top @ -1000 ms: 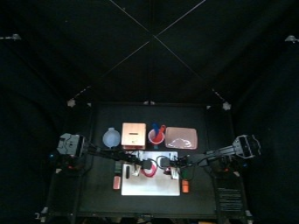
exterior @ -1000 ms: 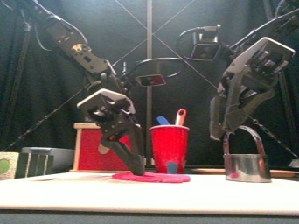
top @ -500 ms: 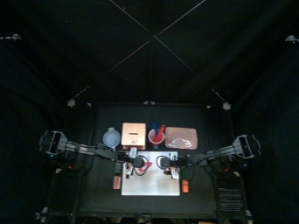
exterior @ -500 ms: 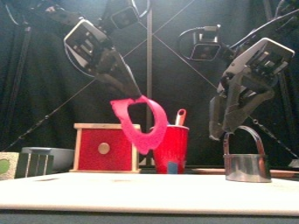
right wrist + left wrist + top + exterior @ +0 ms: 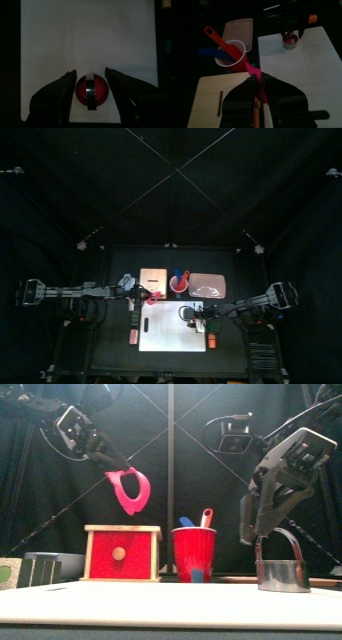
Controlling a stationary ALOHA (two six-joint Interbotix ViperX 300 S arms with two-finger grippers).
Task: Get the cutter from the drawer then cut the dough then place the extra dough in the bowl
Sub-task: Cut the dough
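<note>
My left gripper [image 5: 118, 474] is clamped on one edge of the pink dough ring [image 5: 132, 506]. The ring hangs free in the air, high over the wooden box [image 5: 122, 552], touching nothing else. The top view puts it roughly over the box's front edge, with the blue-grey bowl [image 5: 124, 285] just beside the box on its left. My right gripper [image 5: 91, 75] is down at the white board [image 5: 167, 333], jaws closed against the sides of the cutter [image 5: 282, 572]. The cutter stands upright on the board's right part, red dough disc [image 5: 84, 91] inside it. The red cup [image 5: 194, 552], holding the blue knife [image 5: 186, 522] and red knife [image 5: 206, 517], sits between the box and the pink tray [image 5: 211, 286].
</note>
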